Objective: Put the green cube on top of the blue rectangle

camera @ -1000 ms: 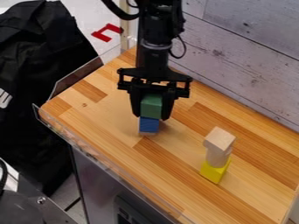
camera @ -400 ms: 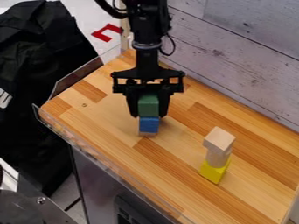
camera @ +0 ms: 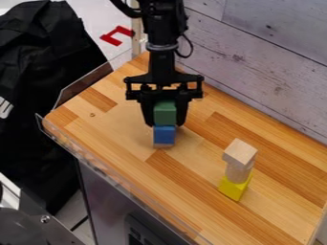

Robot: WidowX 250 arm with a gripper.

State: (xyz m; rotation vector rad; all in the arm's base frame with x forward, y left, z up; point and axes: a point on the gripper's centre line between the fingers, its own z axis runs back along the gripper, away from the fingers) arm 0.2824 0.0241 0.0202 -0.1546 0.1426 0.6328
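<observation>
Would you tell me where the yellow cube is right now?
In the camera view, the yellow cube stands lower right on the table, beneath the cylinder topped by a wooden block.

It looked like a robotics lab or a workshop corner: a black robot arm (camera: 159, 62) hung over a wood top (camera: 118, 131) with a clear guard (camera: 81, 85) along its edge, and under it sat a green cube (camera: 165, 113) on a blue block (camera: 164, 135), near a yellow cube (camera: 233, 188) with plain pieces stacked on it. Behind stood a wall (camera: 268, 52) of pale, weathered-looking planks, while black cloth (camera: 38, 57) and bolted metal (camera: 39, 233) at the left gave the place a working rather than a homely look.
</observation>
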